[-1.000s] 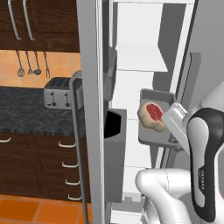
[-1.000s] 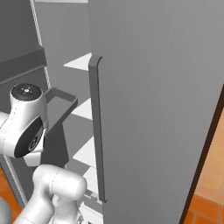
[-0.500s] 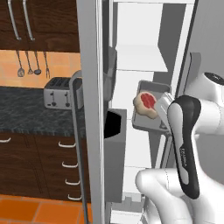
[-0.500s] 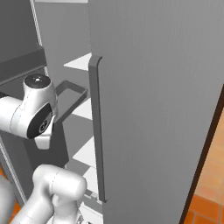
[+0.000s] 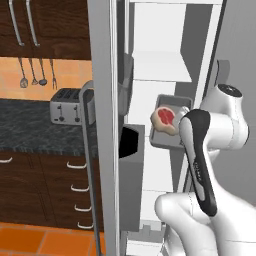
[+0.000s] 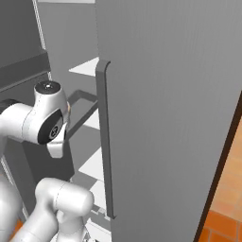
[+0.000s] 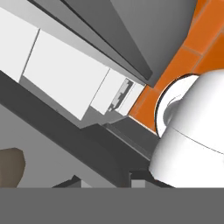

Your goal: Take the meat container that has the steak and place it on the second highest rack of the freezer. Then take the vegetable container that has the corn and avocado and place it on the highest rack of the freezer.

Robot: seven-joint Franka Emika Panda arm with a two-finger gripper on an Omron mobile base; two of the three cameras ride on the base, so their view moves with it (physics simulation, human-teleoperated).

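Observation:
A grey meat container (image 5: 173, 101) with the steak (image 5: 165, 117) in it hangs in the air inside the open freezer (image 5: 160, 30). It sits just under a flat white shelf (image 5: 161, 69), the highest rack. My white forearm (image 5: 200, 150) covers its right side. In the right base view the container's rim (image 6: 81, 98) pokes out between the top shelf (image 6: 87, 66) and the shelf below it (image 6: 94, 120). The dark container wall (image 7: 74, 144) crosses the hand view, with my gripper (image 7: 105, 178) shut on it. Corn and avocado are out of view.
The open freezer door (image 5: 102, 125) with a dark door bin (image 5: 131, 145) stands close on the left. The other grey door (image 6: 165, 118) and its long handle (image 6: 105, 142) rise on the right. A toaster (image 5: 67, 105) sits on the dark counter (image 5: 30, 130).
The container with the steak has risen and gone deeper into the freezer, up under the top shelf. My elbow has swung up and my forearm has turned.

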